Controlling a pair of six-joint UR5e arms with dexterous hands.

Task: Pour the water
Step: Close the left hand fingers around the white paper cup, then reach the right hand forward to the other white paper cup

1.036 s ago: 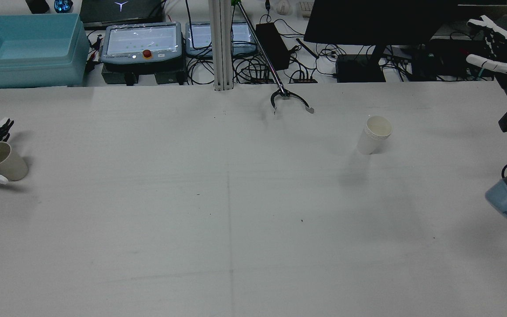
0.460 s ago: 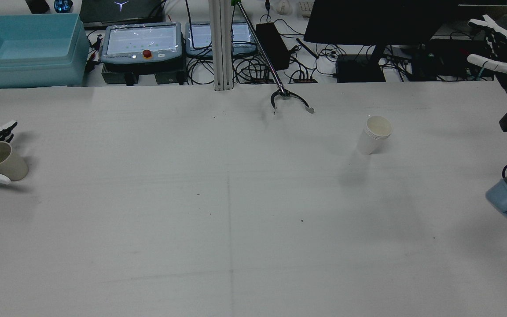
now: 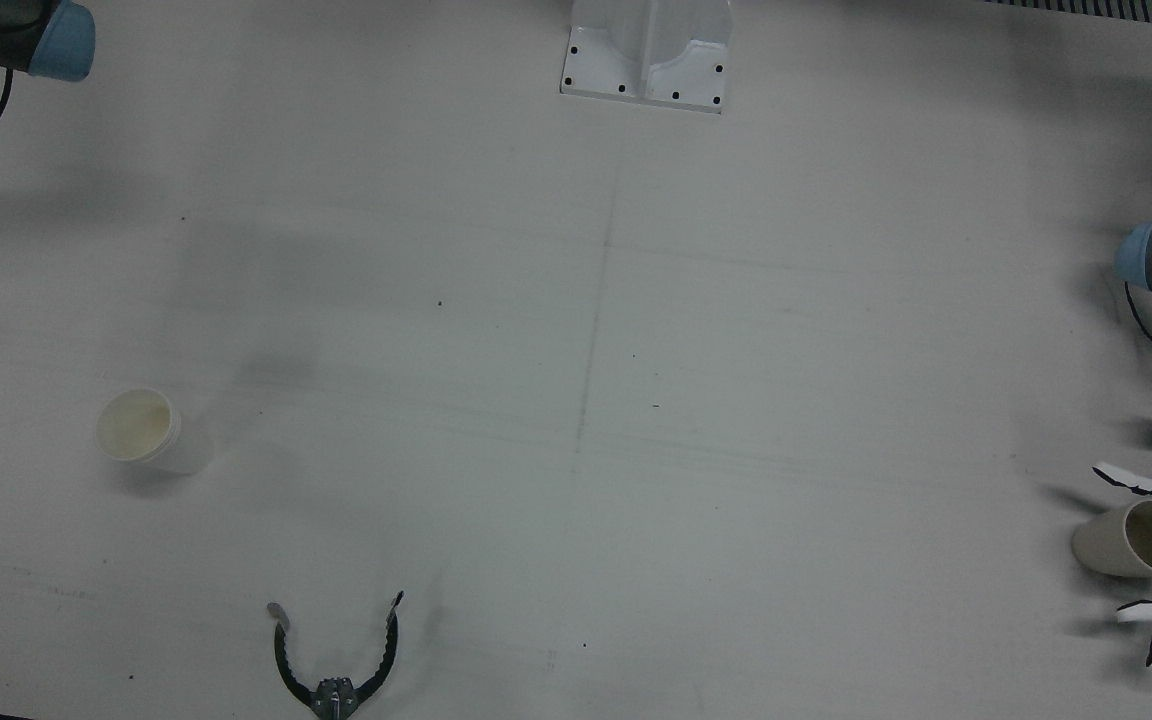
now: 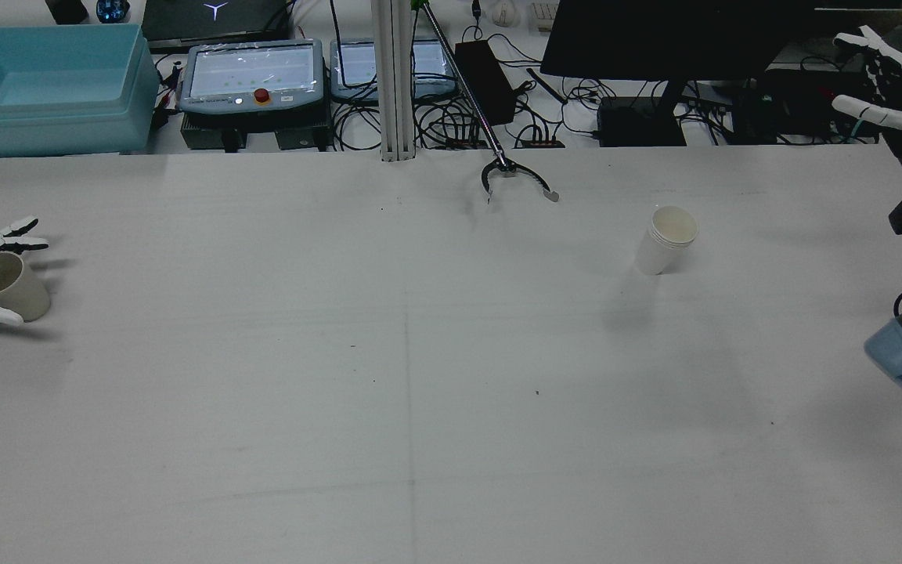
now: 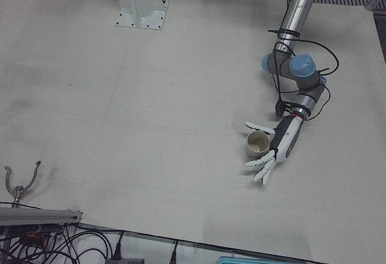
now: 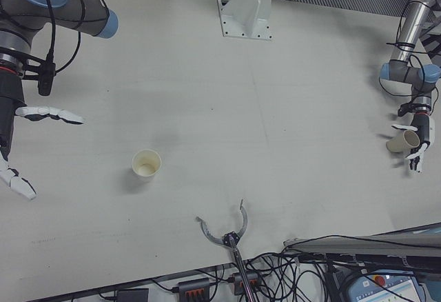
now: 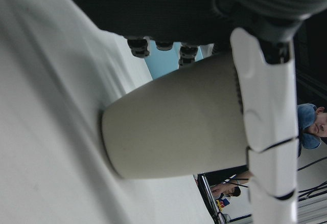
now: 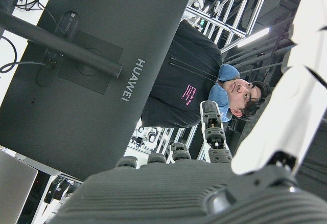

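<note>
The left hand (image 5: 278, 148) is spread wide, and a tilted beige paper cup (image 5: 257, 144) is bracketed between its fingers. The right hand (image 6: 15, 136) is held splayed and empty, well apart from the upright white paper cup (image 6: 146, 163).

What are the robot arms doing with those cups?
The left hand is around a beige cup, fingers spread beside it, not yet closed. A white cup stands alone, upright, on the other side of the table. The right hand hangs open, away from it. Nothing is being poured yet.
</note>
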